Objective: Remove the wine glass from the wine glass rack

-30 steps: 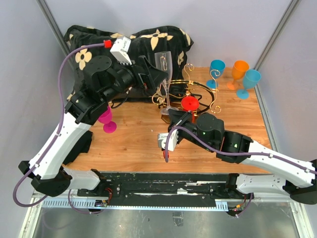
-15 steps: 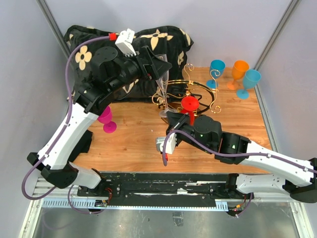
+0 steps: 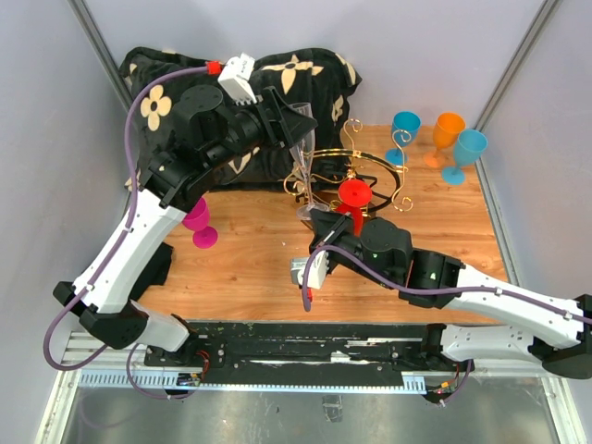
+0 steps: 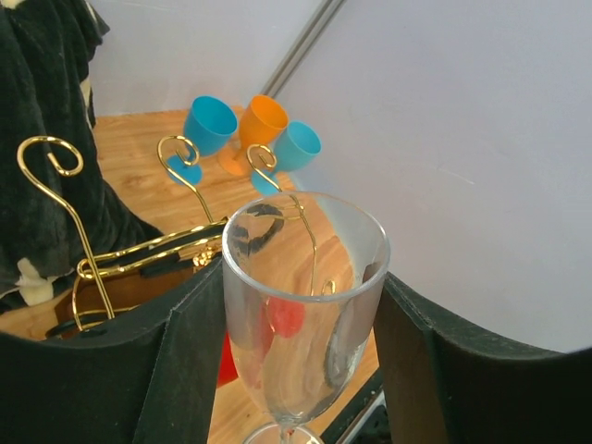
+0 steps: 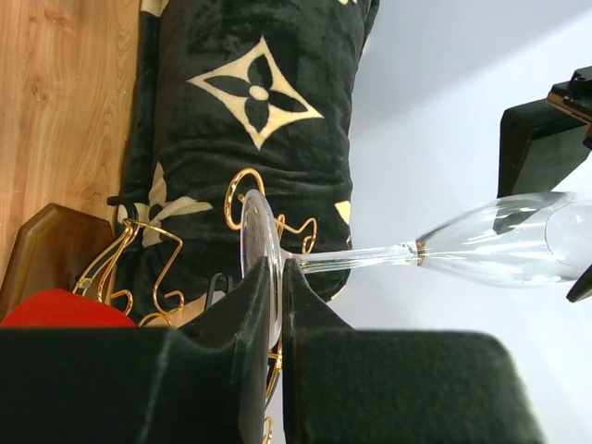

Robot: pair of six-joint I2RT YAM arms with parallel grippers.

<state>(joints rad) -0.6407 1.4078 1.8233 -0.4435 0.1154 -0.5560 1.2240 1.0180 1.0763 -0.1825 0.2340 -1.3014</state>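
The clear wine glass (image 3: 302,159) is held up in both my grippers by the left edge of the gold wire wine glass rack (image 3: 400,141). My left gripper (image 3: 297,129) has its black fingers (image 4: 190,361) against both sides of the bowl (image 4: 305,314), just below the rim. My right gripper (image 3: 313,215) is shut on the glass's round foot (image 5: 253,242), which shows edge-on between its pads (image 5: 242,314). The stem runs right to the bowl (image 5: 504,242). Gold rack scrolls (image 5: 148,248) lie close behind the foot. I cannot tell whether the foot touches the wire.
A red glass (image 3: 354,193) hangs on the rack. Two blue glasses (image 3: 404,125) and an orange one (image 3: 449,129) stand at the back right. A pink glass (image 3: 199,225) is on the left. A black flowered cushion (image 3: 305,74) lies behind the rack.
My left arm swung back over the glass and its fingers closed in onto the bowl. The right gripper stayed clamped on the foot and barely moved.
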